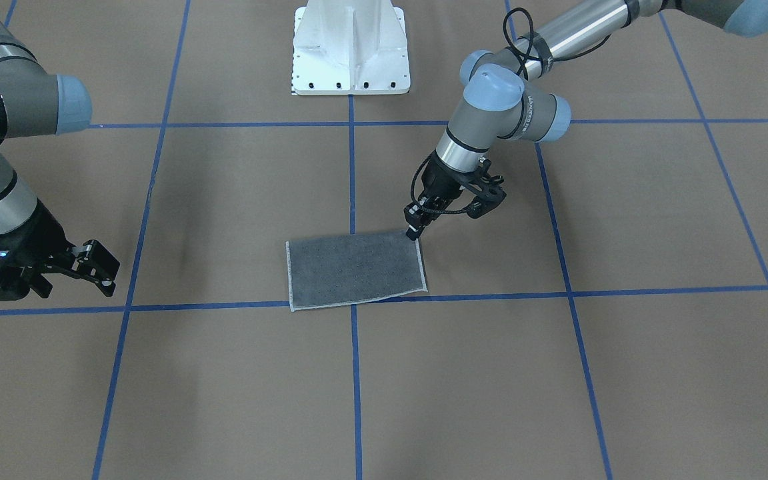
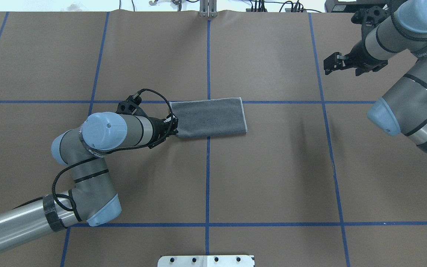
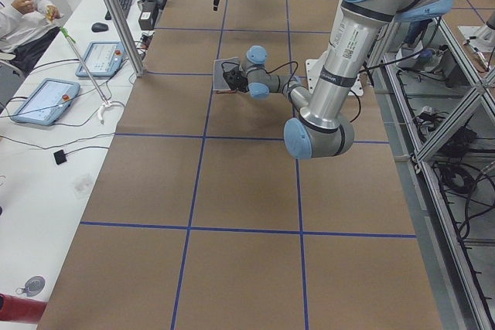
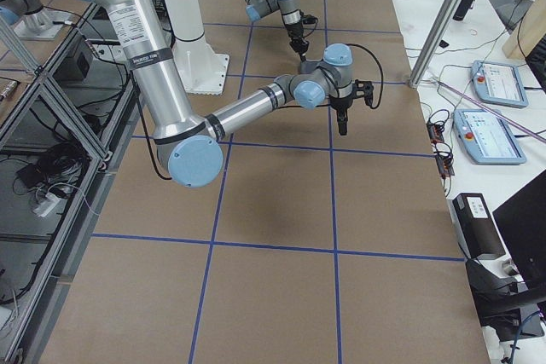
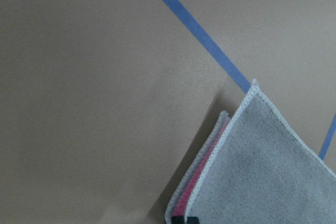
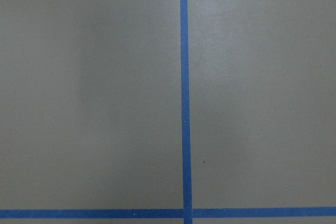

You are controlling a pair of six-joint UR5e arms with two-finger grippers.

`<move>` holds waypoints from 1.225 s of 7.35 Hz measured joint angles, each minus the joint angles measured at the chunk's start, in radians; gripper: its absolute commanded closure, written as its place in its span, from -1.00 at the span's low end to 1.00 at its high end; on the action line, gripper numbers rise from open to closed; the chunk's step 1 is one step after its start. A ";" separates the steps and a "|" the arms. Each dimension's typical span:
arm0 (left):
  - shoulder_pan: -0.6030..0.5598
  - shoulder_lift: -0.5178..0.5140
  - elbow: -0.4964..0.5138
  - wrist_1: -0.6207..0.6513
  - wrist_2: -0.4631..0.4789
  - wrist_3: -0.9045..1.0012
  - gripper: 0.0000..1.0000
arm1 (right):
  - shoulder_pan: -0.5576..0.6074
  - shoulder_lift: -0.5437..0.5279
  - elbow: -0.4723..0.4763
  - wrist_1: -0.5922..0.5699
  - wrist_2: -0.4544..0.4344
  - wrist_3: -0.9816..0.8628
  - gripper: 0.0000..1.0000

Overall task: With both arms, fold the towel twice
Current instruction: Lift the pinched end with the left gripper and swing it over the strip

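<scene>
The towel (image 1: pixel 354 270) lies flat on the brown table, folded into a rectangle with the dark grey face up and light stitched edging. It also shows in the overhead view (image 2: pixel 211 118). In the left wrist view the towel (image 5: pixel 262 177) shows a pink inner layer at its edge. My left gripper (image 1: pixel 414 232) is down at the towel's corner nearest my left side, fingers closed on that corner; it also shows in the overhead view (image 2: pixel 175 130). My right gripper (image 1: pixel 101 268) is open and empty, hovering far off to my right, also seen from overhead (image 2: pixel 329 65).
Blue tape lines (image 2: pixel 208 66) mark a grid on the table. The white pedestal base (image 1: pixel 351 50) stands at my side of the table. The right wrist view shows only bare table and two tape lines (image 6: pixel 184 93). Operator desks with tablets (image 3: pixel 42 100) lie beyond the far edge.
</scene>
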 measured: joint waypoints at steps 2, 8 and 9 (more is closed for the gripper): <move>0.002 -0.030 -0.001 0.003 0.004 0.022 1.00 | 0.000 0.000 0.000 0.000 0.000 0.000 -1.00; 0.003 -0.146 0.018 0.069 0.032 0.126 1.00 | 0.009 0.000 -0.001 0.000 0.000 0.000 -1.00; 0.003 -0.173 0.028 0.090 0.033 0.137 1.00 | 0.014 0.000 -0.002 0.000 0.000 0.000 -1.00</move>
